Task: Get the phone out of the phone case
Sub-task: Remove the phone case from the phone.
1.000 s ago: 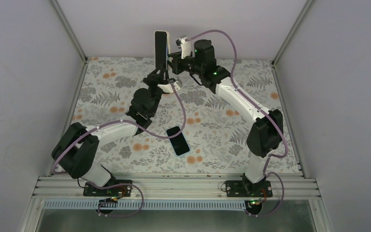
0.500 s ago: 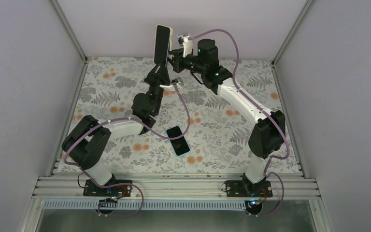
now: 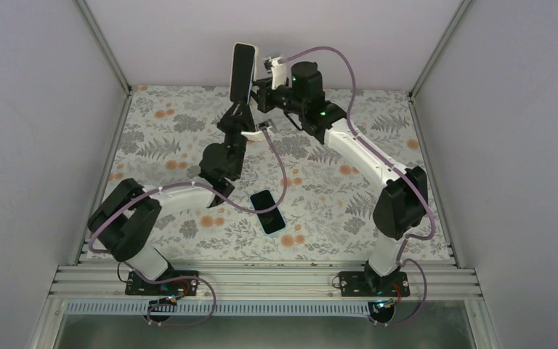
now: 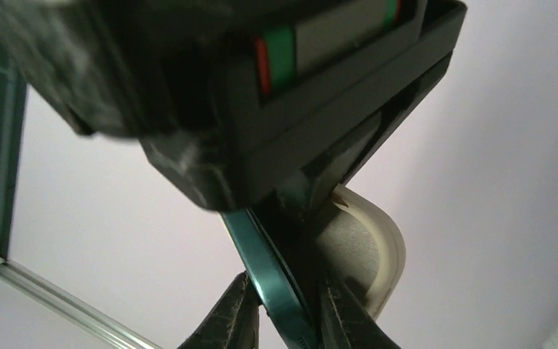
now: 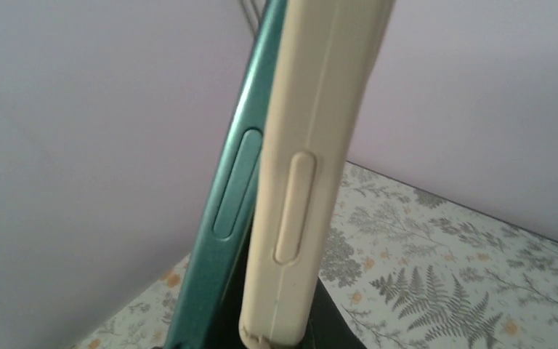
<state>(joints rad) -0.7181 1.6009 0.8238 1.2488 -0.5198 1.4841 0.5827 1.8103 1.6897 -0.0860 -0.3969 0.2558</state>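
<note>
A teal phone (image 3: 242, 69) stands upright in the air at the back of the table, partly out of its cream case (image 3: 255, 61). My left gripper (image 3: 238, 109) is closing on the phone's lower end from below. In the left wrist view its fingers (image 4: 285, 285) stand on either side of the teal phone edge (image 4: 272, 280), with the cream case (image 4: 367, 254) peeled off to the right. My right gripper (image 3: 263, 93) meets the case from the right. In the right wrist view the phone (image 5: 225, 203) and case (image 5: 305, 167) stand apart, and dark jaws close round the case's lower end (image 5: 276, 336).
A second phone (image 3: 268, 211) in a light blue case lies flat on the floral table (image 3: 334, 196) between the arms. White enclosure walls stand close behind the raised phone. Purple cables loop off both wrists.
The left arm has lifted the phone slightly higher and tilted it a little to the right. The right gripper has stayed against the case.
</note>
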